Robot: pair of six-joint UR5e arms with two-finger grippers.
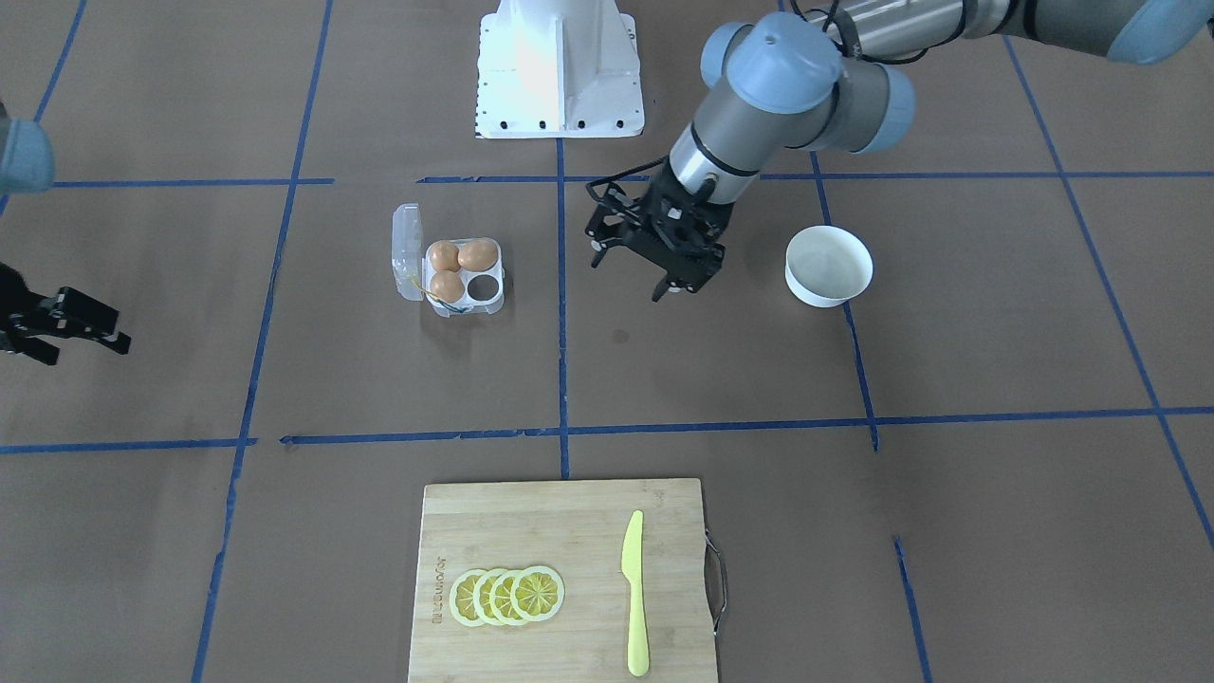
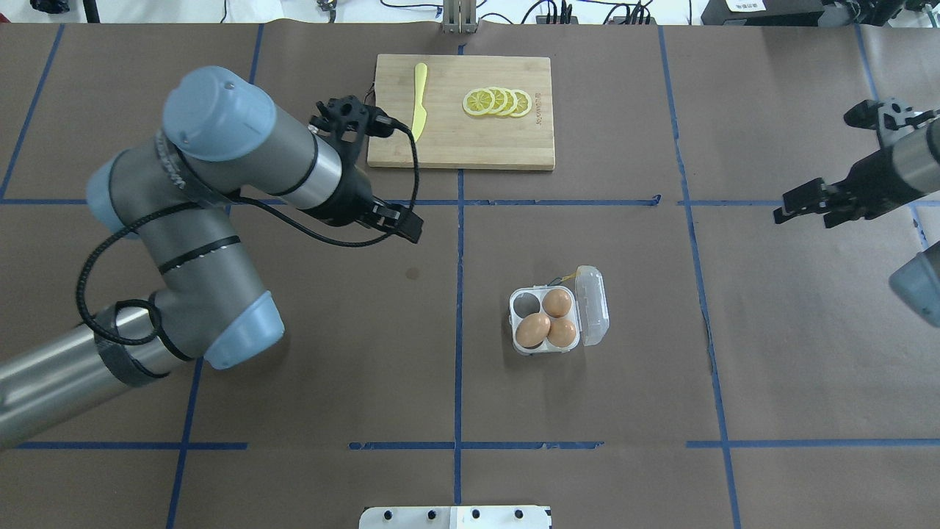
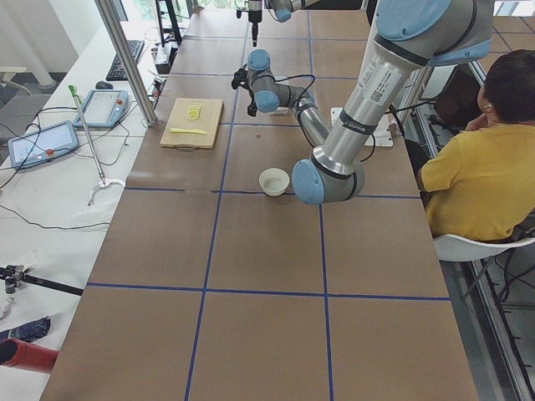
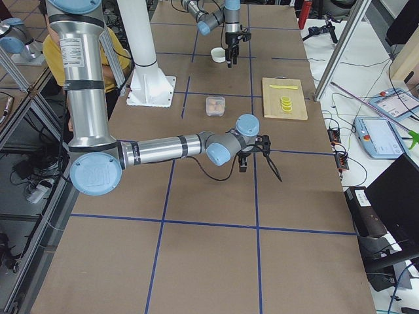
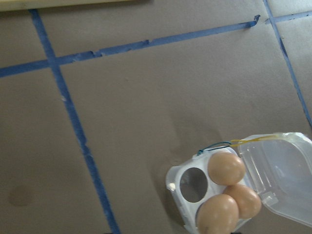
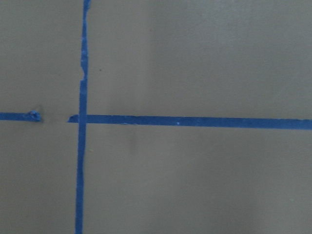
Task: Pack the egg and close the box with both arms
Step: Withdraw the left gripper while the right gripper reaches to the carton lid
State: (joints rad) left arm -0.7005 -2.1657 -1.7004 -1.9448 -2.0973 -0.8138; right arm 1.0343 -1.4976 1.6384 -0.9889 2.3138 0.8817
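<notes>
The box (image 2: 547,321) is ringed by bare table (image 2: 411,353); only its right side is blocked by the open lid (image 2: 593,305). The bowl (image 1: 828,266) is set well apart.

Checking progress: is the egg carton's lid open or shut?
Open. The clear lid is swung aside from the egg carton; three eggs and one empty cup sit uncovered.

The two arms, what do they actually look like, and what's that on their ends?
The left arm and right arm are silver-grey round tubes with light-blue caps at the joints and small dark lettering. A black cable loops along each near the wrist. Each ends in a black, angular two-finger tool: the left pincer and right pincer.
</notes>
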